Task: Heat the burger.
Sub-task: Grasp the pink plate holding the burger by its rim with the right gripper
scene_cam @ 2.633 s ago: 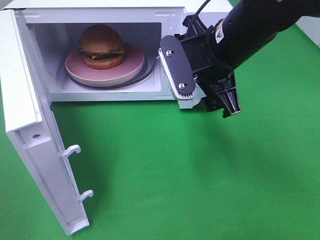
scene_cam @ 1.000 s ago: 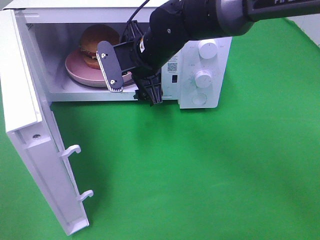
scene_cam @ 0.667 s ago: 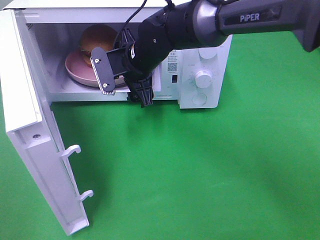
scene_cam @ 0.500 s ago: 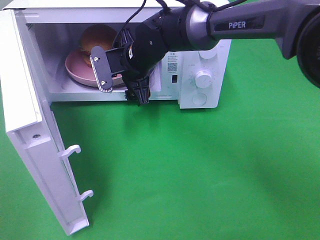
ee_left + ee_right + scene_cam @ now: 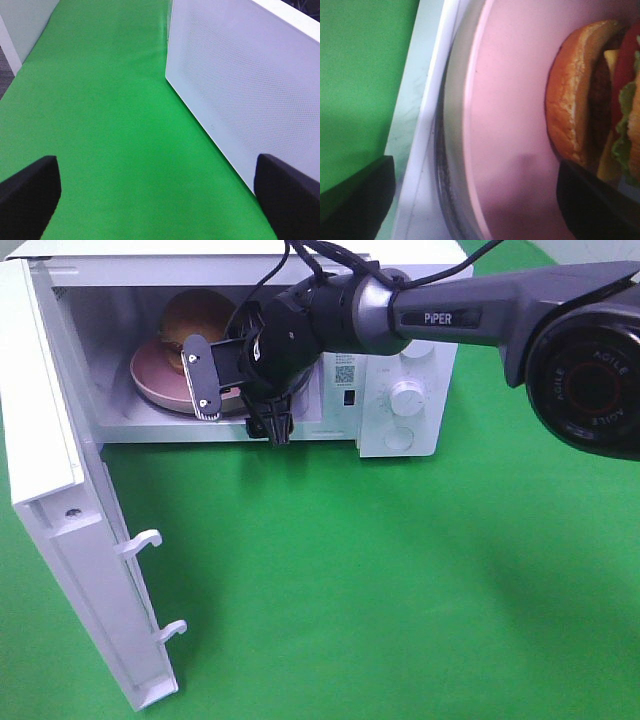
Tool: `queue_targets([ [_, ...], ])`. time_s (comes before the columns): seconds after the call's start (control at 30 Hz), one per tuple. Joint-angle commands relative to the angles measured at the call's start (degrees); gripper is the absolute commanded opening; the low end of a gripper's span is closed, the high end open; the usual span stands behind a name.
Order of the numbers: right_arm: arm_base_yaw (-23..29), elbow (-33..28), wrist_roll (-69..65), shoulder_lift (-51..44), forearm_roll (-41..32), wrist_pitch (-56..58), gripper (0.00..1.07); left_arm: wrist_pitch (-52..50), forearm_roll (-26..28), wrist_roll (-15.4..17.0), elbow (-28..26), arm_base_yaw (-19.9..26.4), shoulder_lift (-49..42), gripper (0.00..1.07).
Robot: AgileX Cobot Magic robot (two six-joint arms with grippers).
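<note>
Burger (image 5: 192, 320) and its pink plate (image 5: 150, 385) already sit inside the microwave (image 5: 400, 300), just beyond the right claw (image 5: 240, 400), which hangs at the oven's mouth with its fingers spread and holding nothing. The door (image 5: 60, 500) stands wide open, well off to the side of that claw. By my reading, the right claw is still reaching in to shift the plate, while shutting the door and turning the knobs (image 5: 407, 397) remain; the left claw (image 5: 160, 200), also spread and empty, hovers beside the door's outer face.

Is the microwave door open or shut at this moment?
Open. The door is swung fully out to the left, leaving the microwave cavity exposed, with the burger on its pink plate inside.
</note>
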State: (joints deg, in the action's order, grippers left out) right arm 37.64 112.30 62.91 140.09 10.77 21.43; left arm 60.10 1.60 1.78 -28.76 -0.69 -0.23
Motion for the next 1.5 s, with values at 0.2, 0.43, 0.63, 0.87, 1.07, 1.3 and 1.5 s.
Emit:
queue_targets([
  [0.2,-0.23,2.86,-0.40,2.35,-1.20,-0.23,0.81,-0.52,0.06,-0.06,0.11,0.11,-1.26,0.97],
  [0.43,-0.17,2.92,-0.40,2.75,-2.64,-0.57,0.71,-0.52,0.06,-0.06,0.11,0.11,-1.26,0.97],
  [0.63,-0.06,3.15,-0.40,2.75,-2.58,-0.17,0.26,-0.52,0.06,-0.06,0.11,0.11,-1.26,0.97],
  [0.87,-0.06,3.15,-0.34,2.58,-2.64,0.40,0.00,-0.52,0.06,-0.06,0.11,0.11,-1.26,0.97],
  [1.07,-0.06,3.15,0.00,1.89,-2.64,1.60,0.00,-0.52,0.06,-0.06,0.11,0.11,-1.26,0.97],
  [1.3,-0.06,3.09,0.46,0.63,-2.64,3.84,0.00,-0.52,0.06,-0.06,0.11,0.11,-1.26,0.97],
  [1.5,-0.06,2.81,4.64,-1.09,-2.64,6.36,0.00,-0.52,0.06,-0.06,0.11,0.11,-1.26,0.97],
])
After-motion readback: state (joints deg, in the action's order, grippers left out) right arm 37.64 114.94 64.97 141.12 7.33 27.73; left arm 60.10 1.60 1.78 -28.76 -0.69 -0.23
